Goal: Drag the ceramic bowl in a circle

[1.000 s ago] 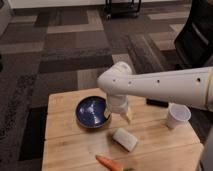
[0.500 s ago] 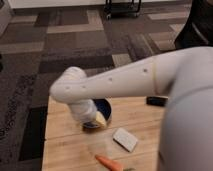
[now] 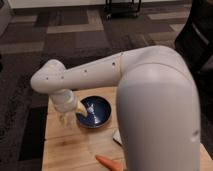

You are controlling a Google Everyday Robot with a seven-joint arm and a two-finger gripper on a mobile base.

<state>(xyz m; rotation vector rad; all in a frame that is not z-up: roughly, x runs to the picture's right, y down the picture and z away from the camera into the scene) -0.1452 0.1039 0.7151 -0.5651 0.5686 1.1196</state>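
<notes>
The ceramic bowl [image 3: 96, 112], dark navy blue and glossy, sits on the wooden table [image 3: 65, 147] near its far middle. My gripper [image 3: 76, 113] hangs down at the bowl's left rim, its yellowish tip well above the rim. My white arm [image 3: 150, 100] reaches across from the right and fills the right half of the view, hiding that side of the table.
An orange carrot [image 3: 107, 162] lies near the table's front edge. A corner of a white block [image 3: 116, 137] shows beside my arm. The table's left edge is near the gripper. Dark patterned carpet [image 3: 75, 35] surrounds the table.
My arm has swung closer to the camera and now covers the right side of the table. The gripper has moved sideways to the bowl's left rim; the bowl has barely shifted.
</notes>
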